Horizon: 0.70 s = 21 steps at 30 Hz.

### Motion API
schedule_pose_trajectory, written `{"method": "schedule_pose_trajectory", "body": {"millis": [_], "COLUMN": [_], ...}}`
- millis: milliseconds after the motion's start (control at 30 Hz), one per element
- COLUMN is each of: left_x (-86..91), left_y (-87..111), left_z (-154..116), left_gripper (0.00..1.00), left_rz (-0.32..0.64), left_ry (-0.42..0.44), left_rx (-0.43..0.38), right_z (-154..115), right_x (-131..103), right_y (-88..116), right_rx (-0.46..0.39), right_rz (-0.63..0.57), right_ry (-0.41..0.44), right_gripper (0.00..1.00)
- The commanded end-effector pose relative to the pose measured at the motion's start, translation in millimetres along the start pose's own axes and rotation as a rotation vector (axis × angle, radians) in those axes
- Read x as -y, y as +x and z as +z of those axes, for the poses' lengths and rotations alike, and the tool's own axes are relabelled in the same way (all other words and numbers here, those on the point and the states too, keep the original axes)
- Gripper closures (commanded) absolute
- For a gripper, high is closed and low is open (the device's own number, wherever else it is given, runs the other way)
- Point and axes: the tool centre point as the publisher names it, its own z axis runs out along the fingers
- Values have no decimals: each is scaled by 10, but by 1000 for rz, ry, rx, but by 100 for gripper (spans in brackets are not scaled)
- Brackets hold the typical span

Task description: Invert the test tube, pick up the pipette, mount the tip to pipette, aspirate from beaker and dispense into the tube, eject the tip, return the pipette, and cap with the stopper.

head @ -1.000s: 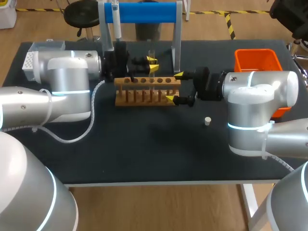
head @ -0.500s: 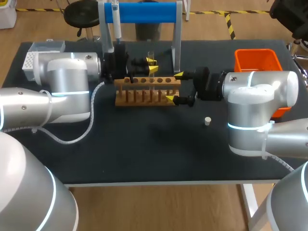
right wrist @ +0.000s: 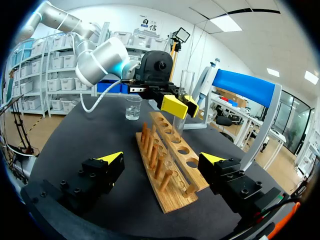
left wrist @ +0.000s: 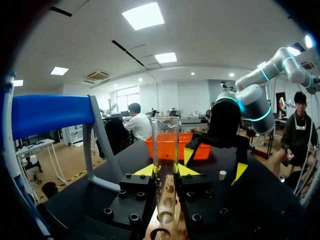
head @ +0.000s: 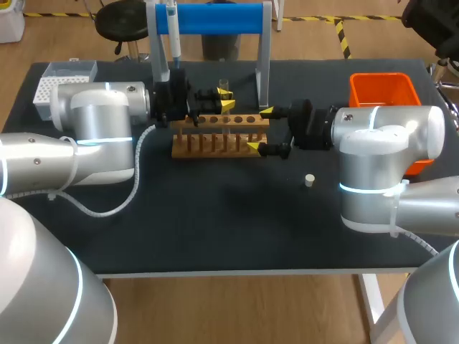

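**Glass tube pinched above wooden rack**

Centre right, the small white stopper [head: 309, 180] lies on my matte black table [head: 215, 229]. My right gripper [head: 259, 130] stands spread around the pegged wooden rack [head: 215, 140]. Beyond, my left gripper [left wrist: 166, 171] pinches the clear cylindrical test tube [left wrist: 166, 145] upright.

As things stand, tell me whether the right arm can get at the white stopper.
Probably yes. The stopper lies alone on bare mat beside the right arm, nothing over it, and the right tool is open and empty, straddling the rack end. It would need to pull back first.
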Motion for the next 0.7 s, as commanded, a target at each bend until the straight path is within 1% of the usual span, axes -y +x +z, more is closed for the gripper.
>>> {"method": "schedule_pose_trajectory", "body": {"millis": [33,67,100,133,167,200,333,533,600,700], "left_x": [-29,-30,-30,-31,-31,-29,-4,98,140,205], "left_y": [-10,-9,-10,-10,-11,-12,-18,20,52,139], "left_z": [6,6,6,6,6,5,0,-73,-142,-322], "left_gripper": [100,100,86,55,7,0,0,0,0,0], "left_rz": [-1,-2,-3,-5,-6,-7,-12,-34,-52,-94], "left_ry": [0,-1,-1,-2,-3,-5,-11,-42,-49,-70], "left_rx": [-3,-2,-1,0,1,1,3,16,26,63], "right_z": [-4,-4,-4,-4,-4,-4,-4,-4,-4,-4], "right_x": [-1,-1,-1,-1,-1,-1,-1,-1,-1,-1], "right_y": [10,10,10,10,10,10,10,10,10,10], "right_rx": [3,3,3,3,3,3,3,3,3,3], "right_rz": [0,0,0,0,0,0,0,0,0,0], "right_ry": [1,1,1,1,1,1,1,1,1,1], "right_gripper": [0,0,0,0,0,0,0,0,0,0]}}
